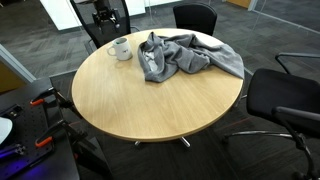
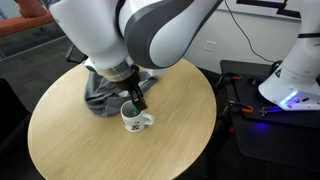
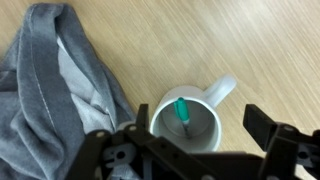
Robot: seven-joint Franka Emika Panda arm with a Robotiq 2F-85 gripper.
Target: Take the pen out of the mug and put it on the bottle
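A white mug [image 3: 190, 135] stands upright on the round wooden table [image 1: 150, 100], handle toward the upper right in the wrist view. A green pen [image 3: 182, 110] stands inside it, leaning on the wall. My gripper [image 3: 200, 128] hangs open just above the mug, one finger on each side of it, touching nothing. In both exterior views the mug [image 1: 121, 48] [image 2: 135, 121] sits beside a crumpled grey cloth [image 1: 185, 55] [image 2: 100, 95], with the gripper [image 2: 135, 100] right over it. No bottle is in view.
The grey cloth [image 3: 50, 90] lies close to the left of the mug. Black office chairs [image 1: 195, 17] [image 1: 285, 100] ring the table. Red-handled tools [image 2: 245, 108] lie on a black side table next to a white device [image 2: 295, 70].
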